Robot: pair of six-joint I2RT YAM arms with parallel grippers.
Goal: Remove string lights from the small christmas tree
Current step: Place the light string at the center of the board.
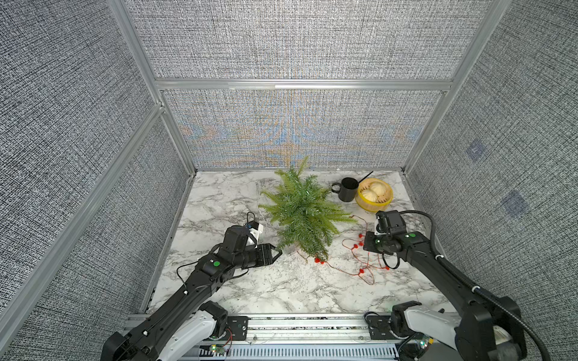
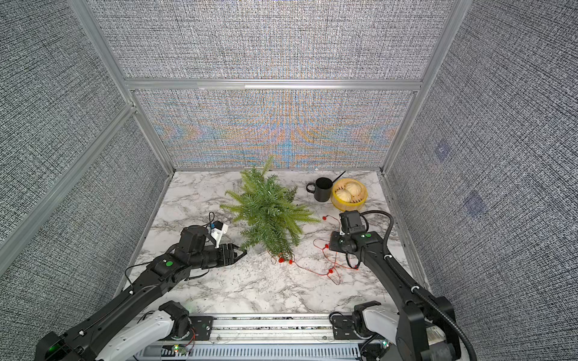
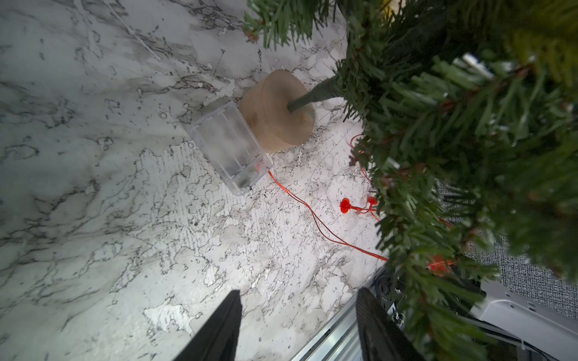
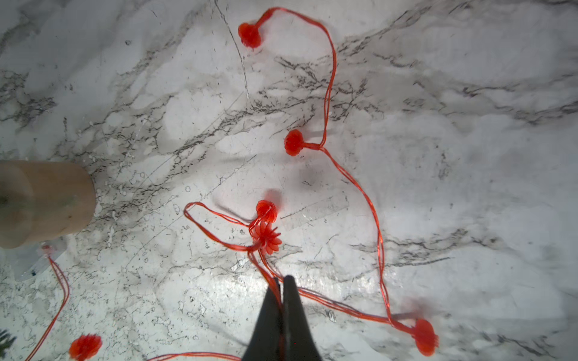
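The small christmas tree (image 1: 301, 212) (image 2: 269, 212) stands mid-table on a pale base (image 3: 278, 112) (image 4: 47, 203). The string lights (image 1: 359, 268) (image 2: 331, 272) lie in loose red loops on the marble to its right, with bulbs (image 1: 319, 260) at the foot of the tree. Their clear box (image 3: 230, 148) rests against the base, and the wire (image 3: 312, 218) runs from it under the low branches. My right gripper (image 4: 281, 281) is shut on the red wire just above the table. Left of the lowest branches, my left gripper (image 1: 276, 251) (image 2: 242, 251) (image 3: 298, 300) is open and holds nothing.
A black mug (image 1: 347, 189) and a yellow basket (image 1: 366, 204) of buns stand at the back right, close behind the right arm's wrist (image 1: 387, 231). Grey fabric walls close three sides. A metal rail (image 1: 297, 325) runs along the front edge.
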